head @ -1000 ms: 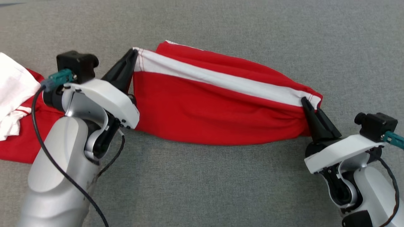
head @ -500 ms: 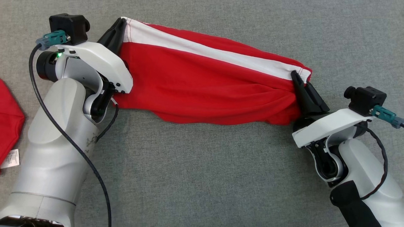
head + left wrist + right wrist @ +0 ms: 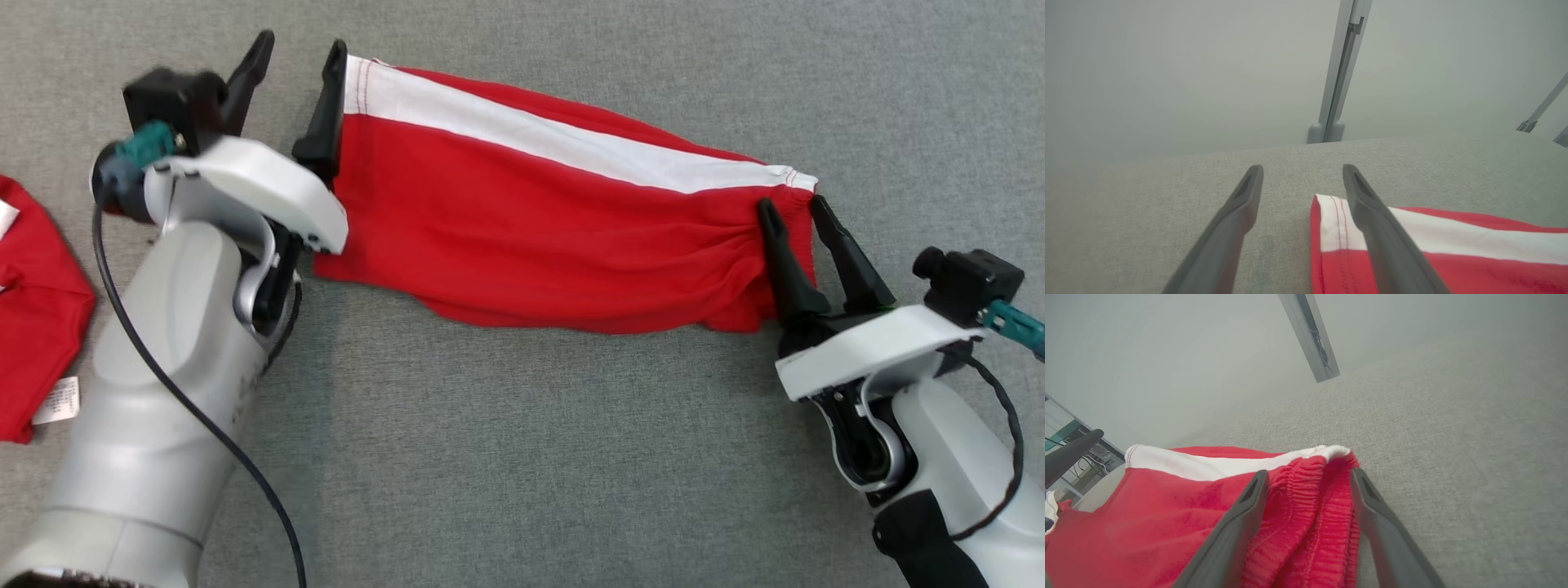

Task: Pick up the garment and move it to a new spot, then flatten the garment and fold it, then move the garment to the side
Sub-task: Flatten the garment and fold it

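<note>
Two tools gape wide, gripping nothing. Red garment (image 3: 555,212), white stripe along far edge, lies on grey bench (image 3: 522,457), long axis 10-to-4 o'clock. Hem end at 10 o'clock, just outside left tool (image 3: 300,42). Gathered waistband end at 4 o'clock, straddled by right tool (image 3: 790,204).

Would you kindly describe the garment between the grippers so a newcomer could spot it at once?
On the grey surface, look between the left gripper and right gripper. The long red garment there has a white band along its far edge, unlike the labelled red cloth at the left edge.
</note>
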Robot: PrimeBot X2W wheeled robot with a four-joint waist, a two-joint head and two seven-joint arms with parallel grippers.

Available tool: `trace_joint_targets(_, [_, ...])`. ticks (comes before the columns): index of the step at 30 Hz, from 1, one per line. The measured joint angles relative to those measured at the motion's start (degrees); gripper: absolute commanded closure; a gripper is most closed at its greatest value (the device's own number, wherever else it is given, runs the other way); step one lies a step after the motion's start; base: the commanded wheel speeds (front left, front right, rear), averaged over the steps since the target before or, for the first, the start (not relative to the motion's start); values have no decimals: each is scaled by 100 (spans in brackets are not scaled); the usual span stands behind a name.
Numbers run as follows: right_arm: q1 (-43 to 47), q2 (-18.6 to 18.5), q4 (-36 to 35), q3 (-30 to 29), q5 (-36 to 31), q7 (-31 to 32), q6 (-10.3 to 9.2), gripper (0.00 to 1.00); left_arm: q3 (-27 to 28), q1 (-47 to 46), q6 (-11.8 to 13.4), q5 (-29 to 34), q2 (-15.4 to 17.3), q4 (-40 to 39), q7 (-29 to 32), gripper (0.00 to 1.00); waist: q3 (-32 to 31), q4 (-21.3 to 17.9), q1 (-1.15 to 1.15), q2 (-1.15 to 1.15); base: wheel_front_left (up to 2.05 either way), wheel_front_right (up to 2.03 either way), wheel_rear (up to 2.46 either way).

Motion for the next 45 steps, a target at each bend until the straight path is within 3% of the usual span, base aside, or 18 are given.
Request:
trace_joint_targets(15, [1339, 315, -1287, -1322, -1845, -24, 0, 0, 126, 2505, 1174, 688, 465, -2721, -263, 0, -578, 250, 0, 0, 0, 0, 0])
trace_joint_targets(29, [2462, 677, -1757, -1722, -2432, -25, 0, 0, 246, 4235, 1981, 717, 765, -4098, 168, 0, -1317, 231, 0, 0, 0, 0, 0])
trace_joint_targets(39, [2614, 755, -1781, -1742, -2475, -25, 0, 0, 123, 4406, 2026, 711, 870, -4557, 523, 0, -1417, 200, 0, 0, 0, 0, 0])
trace_joint_targets(45, [2586, 790, -1811, -1700, -2471, -25, 0, 0, -30, 3997, 1569, 231, 751, -4388, 1031, 0, -1296, 158, 0, 0, 0, 0, 0])
